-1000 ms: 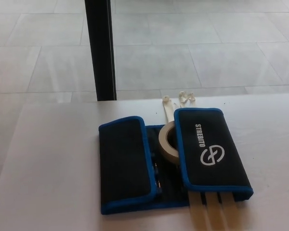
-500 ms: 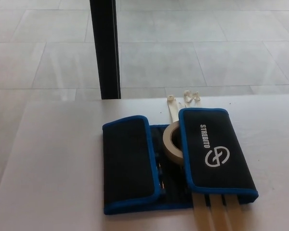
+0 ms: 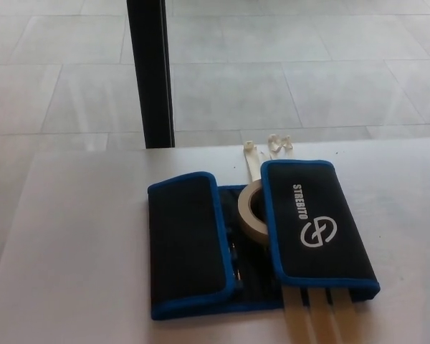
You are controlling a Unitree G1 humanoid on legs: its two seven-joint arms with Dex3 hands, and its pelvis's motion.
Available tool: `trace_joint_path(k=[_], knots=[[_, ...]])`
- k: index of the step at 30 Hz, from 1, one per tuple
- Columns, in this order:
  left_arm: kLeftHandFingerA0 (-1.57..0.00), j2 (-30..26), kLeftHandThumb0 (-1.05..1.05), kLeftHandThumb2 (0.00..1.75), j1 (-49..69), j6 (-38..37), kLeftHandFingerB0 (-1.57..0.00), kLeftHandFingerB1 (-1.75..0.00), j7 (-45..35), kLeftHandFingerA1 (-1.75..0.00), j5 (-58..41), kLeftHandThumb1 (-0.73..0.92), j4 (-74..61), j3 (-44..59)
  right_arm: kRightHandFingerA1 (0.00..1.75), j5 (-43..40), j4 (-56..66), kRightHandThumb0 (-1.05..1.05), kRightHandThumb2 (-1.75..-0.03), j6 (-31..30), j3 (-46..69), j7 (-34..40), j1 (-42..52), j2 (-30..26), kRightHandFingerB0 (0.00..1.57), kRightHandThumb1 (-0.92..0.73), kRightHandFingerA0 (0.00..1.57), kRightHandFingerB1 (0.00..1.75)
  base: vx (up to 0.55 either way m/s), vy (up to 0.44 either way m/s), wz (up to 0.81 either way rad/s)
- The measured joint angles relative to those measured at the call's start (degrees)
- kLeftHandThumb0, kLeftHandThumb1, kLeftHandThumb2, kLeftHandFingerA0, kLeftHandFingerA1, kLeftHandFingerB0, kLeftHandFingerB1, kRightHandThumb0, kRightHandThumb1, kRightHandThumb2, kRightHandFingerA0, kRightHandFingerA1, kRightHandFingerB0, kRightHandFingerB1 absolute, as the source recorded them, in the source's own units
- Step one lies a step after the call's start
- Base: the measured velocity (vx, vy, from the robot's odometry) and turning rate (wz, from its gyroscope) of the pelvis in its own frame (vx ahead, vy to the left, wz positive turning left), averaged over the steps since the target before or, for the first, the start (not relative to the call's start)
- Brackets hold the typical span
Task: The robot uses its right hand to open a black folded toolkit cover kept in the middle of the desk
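Black fabric edged in blue makes up the one toolkit cover (image 3: 261,240), which lies toward the middle of the white desk (image 3: 79,244), nearer its far edge than its front edge. It has two flaps, both folded inward: the left flap (image 3: 186,240) is plain black, and the right flap (image 3: 317,226) carries white lettering and a round white logo. Between the two flaps a narrow strip of the cover's inside shows, dark and with small items in it too dim to tell apart. One roll of pale tape (image 3: 251,211) stands tilted in that gap, its right part tucked under the edge of the right flap. Three pale strips (image 3: 319,319) stick out from under the right flap toward the desk's front edge, and pale strip ends (image 3: 269,147) show beyond the cover near the desk's far edge. Neither robot hand shows anywhere, so no pose, finger state or position relative to the cover can be told. Beyond the desk's far edge one black post (image 3: 150,72) rises from a floor of large pale tiles (image 3: 308,64).
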State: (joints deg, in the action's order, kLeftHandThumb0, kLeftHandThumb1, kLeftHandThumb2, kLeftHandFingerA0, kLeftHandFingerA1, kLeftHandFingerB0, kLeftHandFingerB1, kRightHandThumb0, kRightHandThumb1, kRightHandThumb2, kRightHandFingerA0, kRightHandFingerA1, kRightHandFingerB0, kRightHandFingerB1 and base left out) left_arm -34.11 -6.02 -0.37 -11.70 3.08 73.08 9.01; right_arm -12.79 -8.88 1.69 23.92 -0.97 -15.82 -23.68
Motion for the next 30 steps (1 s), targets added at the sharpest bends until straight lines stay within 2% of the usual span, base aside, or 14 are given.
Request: trace_joint_path(k=[8,9,10,14,15,16,19,20,23,24,25,28,29,30], knots=[[-0.27,0.0,-0.86,0.71,-0.1,0.0,-0.25,-0.40,-0.1,-0.55,0.0,0.92,0.0,0.3,0.51,5.6,4.3,-0.74,-0.92,0.1,-16.4,-1.0,-0.3,2.2,0.14,-0.58,0.18,0.41,0.00,0.000,0.01],[-0.29,0.0,-0.85,1.18,-0.2,0.0,-0.19,-0.48,-0.1,-0.61,0.0,0.75,0.0,0.3,0.51,6.5,4.4,-0.74,-0.91,0.1,-18.7,-1.1,-0.4,2.2,0.14,-0.57,0.18,0.42,0.00,0.000,0.00],[-0.29,0.0,-0.87,0.70,-0.2,0.0,-0.28,-0.40,-0.1,-0.55,0.0,0.92,0.0,0.3,0.50,7.3,4.4,-0.74,-0.91,0.1,-20.3,-1.2,-0.5,2.2,0.14,-0.57,0.19,0.42,0.00,0.000,0.00],[-0.31,0.0,-0.89,0.68,-0.3,0.0,-0.33,-0.41,-0.1,-0.56,0.0,0.91,0.0,0.5,0.51,10.5,4.4,-0.74,-0.92,0.1,-26.4,-1.6,-0.9,2.2,0.16,-0.57,0.20,0.42,0.00,0.000,0.00],[-0.26,0.0,-0.89,1.17,-0.3,0.0,-0.23,-0.50,-0.1,-0.60,0.0,0.75,0.0,0.6,0.52,11.2,4.4,-0.74,-0.92,0.1,-27.9,-1.7,-1.0,2.2,0.15,-0.58,0.20,0.42,0.00,0.000,0.00],[-0.33,0.0,-0.88,0.68,-0.3,0.0,-0.31,-0.40,-0.1,-0.57,0.0,0.92,0.0,0.6,0.52,11.7,4.4,-0.75,-0.94,0.1,-28.7,-1.7,-1.1,2.2,0.12,-0.59,0.19,0.41,0.00,0.000,0.00],[-0.30,0.0,-0.87,0.69,-0.4,0.0,-0.31,-0.40,-0.1,-0.55,0.0,0.92,0.0,0.7,0.45,14.3,4.1,-0.72,-0.63,0.0,-33.1,-1.8,-1.5,2.1,0.20,-0.72,0.24,0.28,0.00,0.000,0.00],[-0.25,0.0,-0.86,0.71,-0.4,0.0,-0.29,-0.41,-0.1,-0.55,0.0,0.92,0.0,0.7,0.53,15.1,4.0,-0.72,-0.92,0.0,-34.3,-1.8,-1.7,2.1,0.13,-0.57,0.21,0.42,0.00,0.000,0.00],[-0.32,0.0,-0.86,0.69,-0.5,0.0,-0.31,-0.41,-0.1,-0.57,0.0,0.92,0.0,0.7,0.52,17.7,3.4,-0.71,-0.92,0.0,-37.9,-1.7,-2.5,1.9,0.12,-0.57,0.21,0.41,0.00,0.000,0.00],[-0.27,0.0,-0.87,0.69,-0.5,0.0,-0.29,-0.38,-0.1,-0.54,0.0,0.92,0.0,0.7,0.45,18.2,3.3,-0.65,-0.62,-0.1,-38.6,-1.7,-2.6,1.8,0.20,-0.73,0.27,0.28,0.00,0.000,0.00],[-0.29,0.0,-0.87,0.71,-0.5,0.0,-0.30,-0.38,-0.1,-0.52,0.0,0.92,0.0,0.7,0.53,19.1,3.1,-0.68,-0.92,-0.1,-39.6,-1.7,-2.8,1.7,0.11,-0.58,0.22,0.42,0.00,0.000,0.00],[-0.24,0.0,-0.88,0.70,-0.6,0.0,-0.28,-0.39,-0.1,-0.54,0.1,0.92,0.0,0.7,0.55,21.6,2.6,-0.64,-0.91,-0.2,-42.6,-1.7,-3.0,1.1,0.11,-0.57,0.23,0.43,0.00,0.000,0.00],[-0.22,0.0,-0.89,1.17,-0.6,0.0,-0.22,-0.51,-0.1,-0.59,0.1,0.76,0.0,0.7,0.56,22.3,2.5,-0.64,-0.92,-0.3,-43.5,-1.7,-3.1,0.9,0.12,-0.58,0.24,0.44,0.00,0.000,0.00],[-0.22,0.0,-0.89,1.17,-0.6,0.0,-0.22,-0.51,-0.1,-0.59,0.1,0.76,0.0,0.7,0.56,23.2,2.5,-0.64,-0.92,-0.3,-44.4,-1.7,-3.1,0.7,0.12,-0.58,0.24,0.44,0.00,0.000,0.00]])
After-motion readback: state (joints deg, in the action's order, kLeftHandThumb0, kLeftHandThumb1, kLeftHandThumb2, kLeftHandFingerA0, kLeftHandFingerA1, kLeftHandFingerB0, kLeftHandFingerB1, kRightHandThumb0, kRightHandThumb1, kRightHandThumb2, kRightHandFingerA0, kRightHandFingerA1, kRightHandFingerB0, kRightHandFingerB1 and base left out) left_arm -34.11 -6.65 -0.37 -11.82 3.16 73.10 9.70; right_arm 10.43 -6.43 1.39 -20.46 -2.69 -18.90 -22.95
